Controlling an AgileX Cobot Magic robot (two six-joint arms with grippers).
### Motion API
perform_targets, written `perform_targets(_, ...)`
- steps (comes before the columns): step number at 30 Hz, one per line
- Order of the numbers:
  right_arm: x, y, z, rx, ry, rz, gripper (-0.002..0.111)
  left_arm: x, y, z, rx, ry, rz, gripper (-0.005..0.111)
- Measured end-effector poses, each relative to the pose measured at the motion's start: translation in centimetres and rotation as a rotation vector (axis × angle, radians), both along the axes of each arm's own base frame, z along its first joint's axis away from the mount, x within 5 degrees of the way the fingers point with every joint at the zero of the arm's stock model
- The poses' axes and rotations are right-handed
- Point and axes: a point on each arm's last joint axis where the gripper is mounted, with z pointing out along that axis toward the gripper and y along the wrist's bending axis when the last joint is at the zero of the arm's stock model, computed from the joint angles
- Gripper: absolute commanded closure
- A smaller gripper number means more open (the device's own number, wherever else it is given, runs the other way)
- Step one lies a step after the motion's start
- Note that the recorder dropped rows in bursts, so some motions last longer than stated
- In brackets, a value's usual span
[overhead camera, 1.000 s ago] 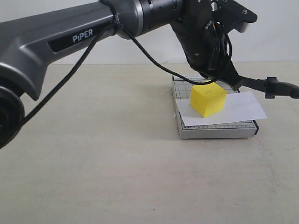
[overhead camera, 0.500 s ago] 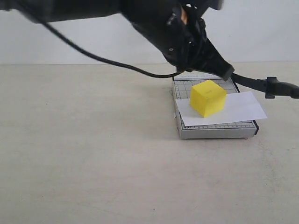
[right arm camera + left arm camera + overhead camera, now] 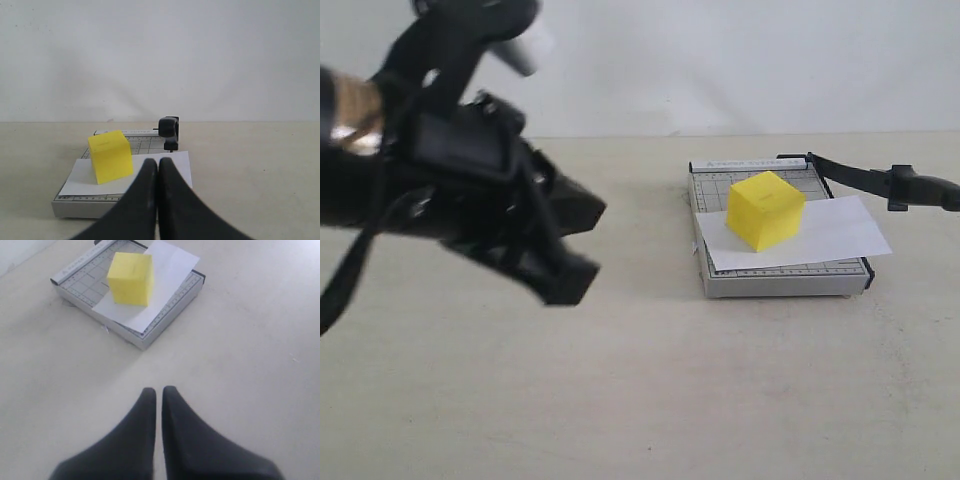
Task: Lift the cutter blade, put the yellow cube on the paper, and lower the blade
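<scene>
The yellow cube point(image 3: 765, 210) rests on the white paper point(image 3: 840, 232), which lies across the grey trimmer point(image 3: 785, 280). The cutter blade point(image 3: 855, 176) stands raised off the base, its thick handle point(image 3: 923, 188) out past the trimmer's right side. My left arm point(image 3: 470, 200) is blurred, well left of the trimmer. The left gripper point(image 3: 157, 391) is shut and holds nothing, with the cube point(image 3: 131, 277) and paper point(image 3: 167, 270) far ahead of it. The right gripper point(image 3: 158, 162) is shut and holds nothing, well back from the paper point(image 3: 182, 162), cube point(image 3: 110, 155) and blade handle point(image 3: 169, 127).
The trimmer stands on a plain beige table point(image 3: 640, 400) in front of a white wall point(image 3: 720, 60). The left arm's dark bulk fills the exterior view's left side. The right arm does not show in the exterior view.
The left arm has swung from above the trimmer far to the left, away from the cube. The cube, paper and raised blade have stayed where they were.
</scene>
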Motion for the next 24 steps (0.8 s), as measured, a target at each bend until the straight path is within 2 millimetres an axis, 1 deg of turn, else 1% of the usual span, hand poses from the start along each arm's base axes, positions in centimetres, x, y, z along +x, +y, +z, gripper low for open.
perform_targets(2,0.0,0.0,0.0,0.0,0.0,0.0,0.108,-1.6,1.8,-0.2,-0.013,-0.009,0.0,0.102)
perform_targets(9,0.0,0.0,0.0,0.0,-0.002,0.0,0.108,-5.9,6.7,-0.2,-0.1,-0.083,0.001,0.102)
perform_targets(11,0.0,0.0,0.0,0.0,-0.002,0.0,0.108,-7.2,8.1,-0.5,-0.132,-0.111,0.0,0.102)
perform_targets(15,0.0,0.0,0.0,0.0,-0.002,0.0,0.108,-9.5,10.7,-2.5,-0.179,-0.153,0.0,0.102)
perform_targets(16,0.0,0.0,0.0,0.0,-0.002,0.0,0.108,-10.0,11.3,-3.7,-0.178,-0.152,0.0,0.102)
perform_targets(20,0.0,0.0,0.0,0.0,-0.002,0.0,0.108,-11.5,13.1,-6.6,-0.217,-0.201,-0.002,0.102)
perform_targets(22,0.0,0.0,0.0,0.0,-0.002,0.0,0.108,-11.8,13.7,-7.2,-0.252,-0.29,0.0,0.102)
perform_targets(24,0.0,0.0,0.0,0.0,-0.002,0.0,0.108,-12.0,14.2,-7.3,-0.282,-0.378,0.006,0.102)
